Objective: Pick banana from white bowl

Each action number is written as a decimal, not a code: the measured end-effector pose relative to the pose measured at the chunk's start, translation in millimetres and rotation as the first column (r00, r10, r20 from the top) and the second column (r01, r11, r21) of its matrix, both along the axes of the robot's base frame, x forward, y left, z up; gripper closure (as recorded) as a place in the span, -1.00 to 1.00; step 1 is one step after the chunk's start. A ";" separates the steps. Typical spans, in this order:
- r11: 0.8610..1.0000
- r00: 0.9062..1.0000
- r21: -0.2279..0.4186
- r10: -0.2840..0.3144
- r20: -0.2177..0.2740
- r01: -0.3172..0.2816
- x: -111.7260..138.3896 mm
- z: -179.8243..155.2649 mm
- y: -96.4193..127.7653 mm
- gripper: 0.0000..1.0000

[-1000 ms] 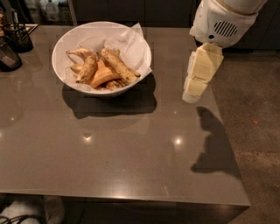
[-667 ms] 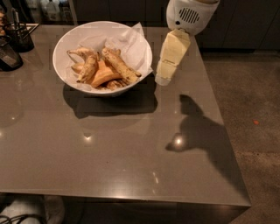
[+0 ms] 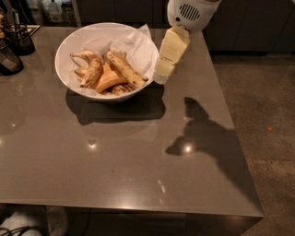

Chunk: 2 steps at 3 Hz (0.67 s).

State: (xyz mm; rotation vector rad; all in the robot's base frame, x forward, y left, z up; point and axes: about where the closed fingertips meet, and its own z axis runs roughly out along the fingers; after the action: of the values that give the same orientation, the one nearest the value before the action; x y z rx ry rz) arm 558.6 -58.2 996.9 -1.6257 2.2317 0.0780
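Observation:
The white bowl (image 3: pixel 73 44), lined with crinkled white paper, stands at the back left of the grey table. In it lies the banana (image 3: pixel 125 69), long, straight and speckled brown, slanting from upper left to lower right. A smooth orange-yellow banana (image 3: pixel 108 81) and short pale speckled bananas (image 3: pixel 91 73) lie beside it. My gripper (image 3: pixel 162 73), with pale yellow fingers, hangs from the white arm (image 3: pixel 189 14) just right of the bowl's rim, above the table. It holds nothing.
A dark container with utensils (image 3: pixel 20 39) and another dark object (image 3: pixel 8 60) stand at the table's left edge. The table's right edge (image 3: pixel 230 124) drops to a speckled floor. Cabinets run behind the table.
My gripper and arm have moved left across the table, from well right of the bowl to right beside its rim. The bananas have not moved.

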 end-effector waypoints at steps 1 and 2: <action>1.000 1.000 -0.009 -0.008 -0.010 0.008 11.7 -0.1 21.1 -1.00; 1.000 1.000 -0.027 -0.016 -0.027 0.015 22.6 -6.1 40.9 -1.00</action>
State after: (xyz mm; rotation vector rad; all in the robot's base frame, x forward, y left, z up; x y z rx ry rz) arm 581.2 -17.3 990.8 -1.6301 2.2751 0.0665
